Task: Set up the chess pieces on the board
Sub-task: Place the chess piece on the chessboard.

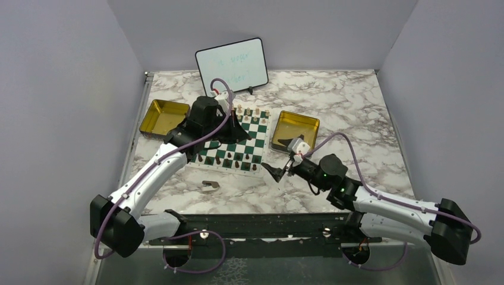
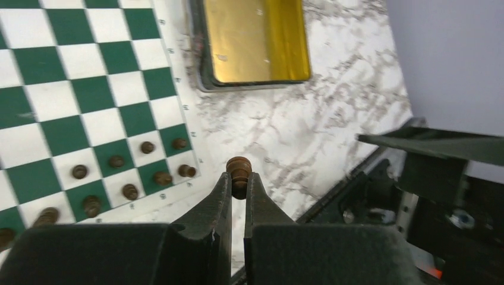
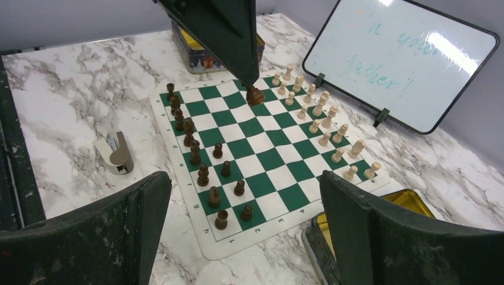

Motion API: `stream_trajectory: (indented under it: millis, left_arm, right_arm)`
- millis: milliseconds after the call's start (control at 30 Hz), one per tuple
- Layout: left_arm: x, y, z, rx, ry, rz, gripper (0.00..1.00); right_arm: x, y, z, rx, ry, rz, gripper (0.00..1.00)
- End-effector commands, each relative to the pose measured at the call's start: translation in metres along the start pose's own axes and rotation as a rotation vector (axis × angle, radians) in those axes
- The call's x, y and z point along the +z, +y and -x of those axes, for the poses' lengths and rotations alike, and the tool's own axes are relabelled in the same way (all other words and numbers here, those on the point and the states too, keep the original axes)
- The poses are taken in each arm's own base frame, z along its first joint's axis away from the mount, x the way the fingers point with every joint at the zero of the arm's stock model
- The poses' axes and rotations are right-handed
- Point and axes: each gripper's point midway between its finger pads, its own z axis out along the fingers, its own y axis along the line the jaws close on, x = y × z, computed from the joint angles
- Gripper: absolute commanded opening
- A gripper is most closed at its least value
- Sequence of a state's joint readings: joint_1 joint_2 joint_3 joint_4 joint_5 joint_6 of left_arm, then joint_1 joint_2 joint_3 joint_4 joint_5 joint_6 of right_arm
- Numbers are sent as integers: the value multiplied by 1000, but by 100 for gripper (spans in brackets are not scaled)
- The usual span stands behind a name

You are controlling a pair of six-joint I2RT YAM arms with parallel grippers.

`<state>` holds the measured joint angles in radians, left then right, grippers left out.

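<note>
The green-and-white board (image 1: pixel 249 142) lies mid-table and also shows in the right wrist view (image 3: pixel 261 142). Light tan pieces (image 3: pixel 321 110) stand in two rows along its far side. Dark brown pieces (image 3: pixel 199 151) stand along its near side; they also show in the left wrist view (image 2: pixel 128 172). My left gripper (image 2: pixel 239 180) is shut on a dark brown piece (image 2: pixel 239 169). From the right wrist view it (image 3: pixel 229 35) holds that piece (image 3: pixel 255 95) upright high over the board, not touching it. My right gripper (image 3: pixel 245 181) is open and empty, off the board's near right corner (image 1: pixel 275 172).
A gold tin (image 1: pixel 163 117) sits left of the board and another (image 1: pixel 295 129) right of it, close to my right gripper. A whiteboard (image 1: pixel 232 65) stands behind the board. A brownish-grey stapler (image 1: pixel 210 186) lies on the marble in front of the board.
</note>
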<state>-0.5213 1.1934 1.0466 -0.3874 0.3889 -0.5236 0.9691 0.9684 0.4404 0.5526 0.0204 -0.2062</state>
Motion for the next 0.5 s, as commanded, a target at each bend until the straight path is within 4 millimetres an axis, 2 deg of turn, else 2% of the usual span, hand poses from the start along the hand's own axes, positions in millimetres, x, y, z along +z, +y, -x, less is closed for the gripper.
stream_trajectory:
  millis: [0,167,333,467]
  left_arm:
    - [1,43,12,74,-19,245,5]
    - [5,76,13,99,12,410,5]
    - [15,108,9,102,50,549,5]
    - [20,126,8,104,65,621,5]
  right_arm:
    - [-15,3,-1,35,-4,6,100]
    - [-27,-9,-1,111,13,-74,100]
    - [-34,-12,4,122,11,-92,100]
    - [-38,-12,6,114,10,-88,100]
